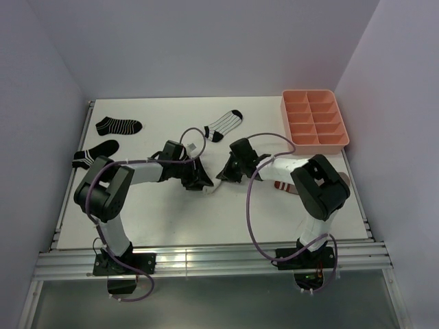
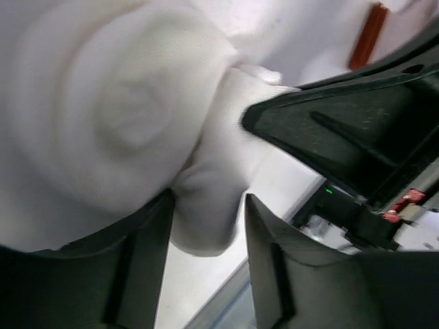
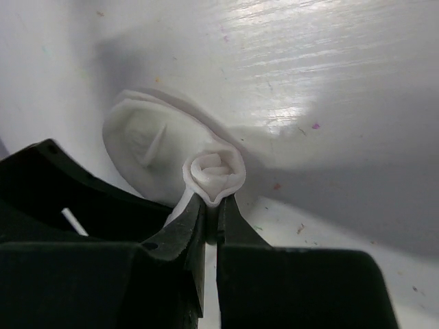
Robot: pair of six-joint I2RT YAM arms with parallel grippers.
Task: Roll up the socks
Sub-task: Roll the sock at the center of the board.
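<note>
The right gripper [image 3: 211,205] is pinched tight on the inner end of the white sock [image 3: 171,154], probably to pin the coil's core so it cannot unwind. The left gripper [image 2: 209,219] stands half parted with a soft lobe of the sock between its jaws, loose rather than clamped, I judge. The sock lies mid-bench [image 1: 206,219] between the arms. It is wound into a plump spiral, its end a small rosette.
</note>
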